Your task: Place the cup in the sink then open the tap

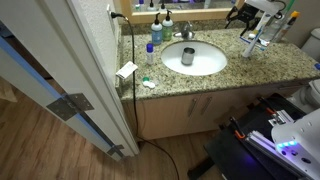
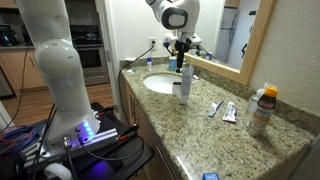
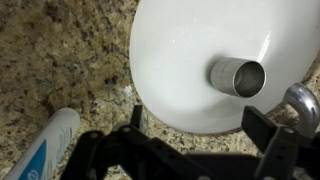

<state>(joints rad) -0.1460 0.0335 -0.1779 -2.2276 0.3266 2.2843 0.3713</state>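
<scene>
A speckled beige granite counter (image 1: 272, 62) over pale cabinets (image 1: 190, 112) stood above a wood floor (image 1: 45, 140), with a mirror (image 2: 222, 35) behind it at the upper right in an exterior view. The cup (image 3: 238, 76) sat inside the white sink (image 3: 180, 60), right of centre in the wrist view and apart from the tap (image 3: 304, 105) at the right edge; its contents could not be told. The claw (image 3: 198, 122) hung spread and empty at the bottom of that view, near a blue-and-white tube (image 3: 45, 150) at lower left whose print was too blurred to read.
</scene>
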